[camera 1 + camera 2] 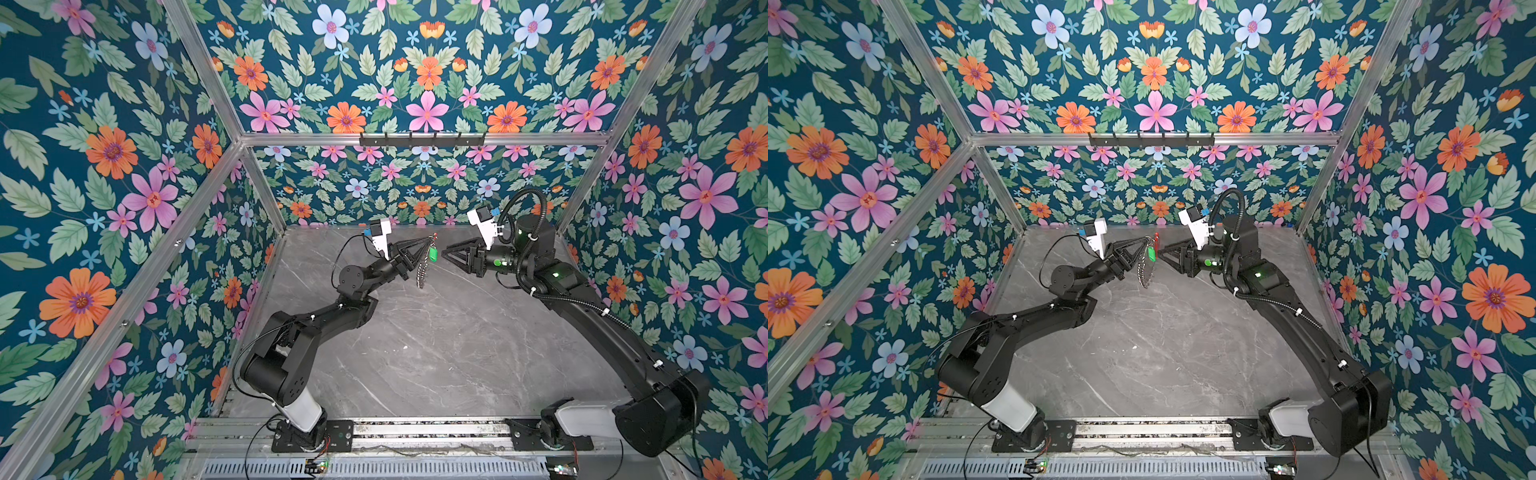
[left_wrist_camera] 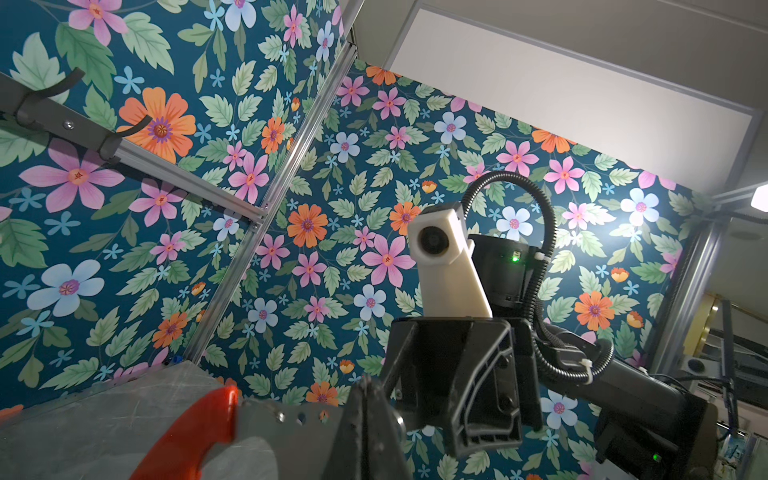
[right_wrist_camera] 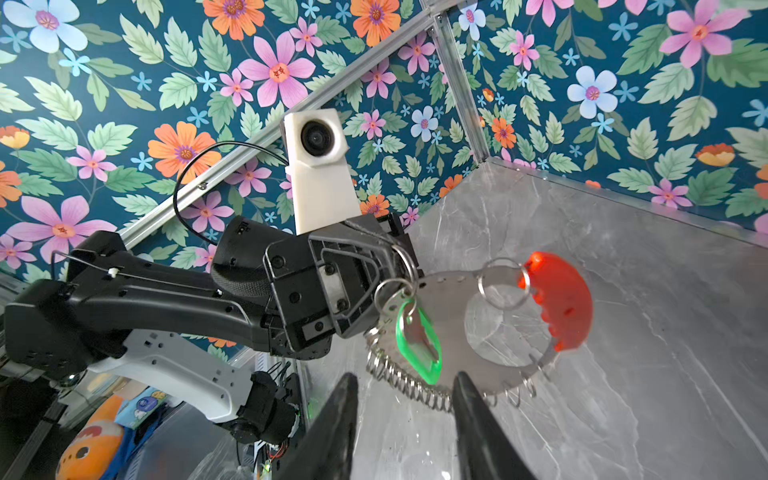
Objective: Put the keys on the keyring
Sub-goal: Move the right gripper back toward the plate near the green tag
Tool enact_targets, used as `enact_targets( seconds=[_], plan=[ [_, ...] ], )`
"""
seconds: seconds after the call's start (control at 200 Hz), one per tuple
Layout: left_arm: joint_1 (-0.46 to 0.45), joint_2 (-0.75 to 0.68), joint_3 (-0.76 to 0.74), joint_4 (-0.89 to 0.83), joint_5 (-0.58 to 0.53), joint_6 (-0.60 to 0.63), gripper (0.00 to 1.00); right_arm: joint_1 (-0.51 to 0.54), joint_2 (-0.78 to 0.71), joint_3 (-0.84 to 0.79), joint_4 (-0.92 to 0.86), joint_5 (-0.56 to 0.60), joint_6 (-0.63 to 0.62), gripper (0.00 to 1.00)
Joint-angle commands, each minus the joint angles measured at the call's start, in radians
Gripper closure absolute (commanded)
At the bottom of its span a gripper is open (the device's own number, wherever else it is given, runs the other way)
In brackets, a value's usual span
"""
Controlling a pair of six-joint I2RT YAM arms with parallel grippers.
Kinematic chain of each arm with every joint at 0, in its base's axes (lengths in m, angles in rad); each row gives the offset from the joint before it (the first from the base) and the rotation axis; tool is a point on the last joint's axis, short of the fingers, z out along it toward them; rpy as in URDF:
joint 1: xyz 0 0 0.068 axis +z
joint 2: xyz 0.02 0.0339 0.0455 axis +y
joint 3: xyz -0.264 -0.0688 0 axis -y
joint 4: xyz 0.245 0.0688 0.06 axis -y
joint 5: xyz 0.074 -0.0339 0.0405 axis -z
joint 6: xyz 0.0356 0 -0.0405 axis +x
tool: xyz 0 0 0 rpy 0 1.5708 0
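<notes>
The left gripper [image 1: 428,241] is pinched tight on the keyring [image 3: 449,316], holding it on edge in the air near the middle of the table's [image 1: 415,353] far edge, so its loops face the other arm. The green key [image 3: 419,340] hangs from a loop beside that grip, apparently threaded. The right gripper [image 3: 405,386] faces it, jaws spread and empty.

Colour rundown: the keyring [image 3: 498,372] clamped in the black left pincer [image 1: 430,240] is dull grey, with one bright red curved segment [image 3: 561,299] and shiny silver loops [image 3: 395,374] fringing its edge. The key [image 3: 419,340] just ahead of the black right pincer [image 3: 403,380] has a neon green head. The tabletop [image 3: 644,353] under both pincers is grey marble with pale veins. The wallpaper [image 3: 124,95] behind them is teal with pink, orange and pale blue flowers and green leaves.
</notes>
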Motion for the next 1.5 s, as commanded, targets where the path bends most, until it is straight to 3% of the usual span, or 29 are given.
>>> enact_targets(
  seconds=[0.0,0.345,0.535,0.75,1.275,1.495],
  plan=[
    [0.0,0.002,0.006,0.066,-0.02,-0.021,1.0,0.005,0.008,-0.005,0.085,-0.048,0.045,0.6],
    [0.0,0.016,0.008,0.089,-0.032,-0.035,1.0,0.043,0.079,0.056,0.053,0.005,0.004,0.61],
    [0.0,0.014,0.005,0.107,-0.041,-0.045,1.0,0.059,0.087,0.065,0.017,0.057,-0.034,0.85],
    [0.0,0.021,0.002,0.132,-0.051,-0.054,1.0,0.078,0.064,0.046,-0.009,0.083,-0.055,1.0],
    [-0.014,0.061,0.009,0.189,-0.037,-0.075,1.0,0.092,0.088,0.052,-0.05,0.031,-0.051,1.0],
    [-0.013,0.063,0.011,0.191,-0.023,-0.058,1.0,0.069,0.005,-0.001,-0.053,0.149,-0.064,0.69]
  ],
)
